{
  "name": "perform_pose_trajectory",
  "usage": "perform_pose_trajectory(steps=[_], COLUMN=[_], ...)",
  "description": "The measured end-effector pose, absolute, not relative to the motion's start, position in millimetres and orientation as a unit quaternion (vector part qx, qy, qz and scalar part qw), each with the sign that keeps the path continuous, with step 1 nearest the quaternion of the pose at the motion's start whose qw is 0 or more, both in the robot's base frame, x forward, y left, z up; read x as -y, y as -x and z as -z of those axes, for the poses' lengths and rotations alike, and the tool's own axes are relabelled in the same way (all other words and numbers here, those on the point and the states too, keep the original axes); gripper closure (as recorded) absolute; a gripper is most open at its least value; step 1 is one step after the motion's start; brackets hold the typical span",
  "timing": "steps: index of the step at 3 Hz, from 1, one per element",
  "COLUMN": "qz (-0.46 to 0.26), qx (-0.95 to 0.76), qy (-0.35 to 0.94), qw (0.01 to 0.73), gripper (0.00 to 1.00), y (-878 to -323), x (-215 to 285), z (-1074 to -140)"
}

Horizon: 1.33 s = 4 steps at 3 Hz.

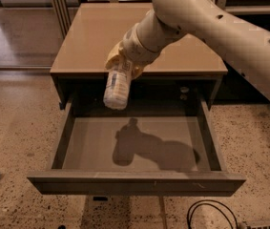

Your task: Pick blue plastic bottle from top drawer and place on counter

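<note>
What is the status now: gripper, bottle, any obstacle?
Gripper shut on blue plastic bottle, at counter front edge. Bottle hangs tilted over open top drawer, not yet on counter. No obstacle seen in its path.

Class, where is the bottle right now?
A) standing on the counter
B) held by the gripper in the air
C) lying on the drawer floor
B: the gripper grips the bottle above the open drawer, by the counter's front edge.
</note>
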<state>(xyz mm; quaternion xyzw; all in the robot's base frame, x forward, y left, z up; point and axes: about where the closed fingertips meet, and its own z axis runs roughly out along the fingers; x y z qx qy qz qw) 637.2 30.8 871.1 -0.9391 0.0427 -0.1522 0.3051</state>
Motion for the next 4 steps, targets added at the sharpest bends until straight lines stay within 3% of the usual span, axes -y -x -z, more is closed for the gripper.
perform_pose_trajectory(steps=[1, 2, 4], qz=[0.182, 0.182, 0.24], qx=[-0.037, -0.037, -0.129], qy=[0.914, 0.913, 0.855], qw=[0.361, 0.363, 0.441], gripper=[1.0, 1.0, 1.0], y=[-630.4, -630.9, -669.1], x=[-28.8, -29.3, -6.1], z=[-887.4, -886.6, -900.9])
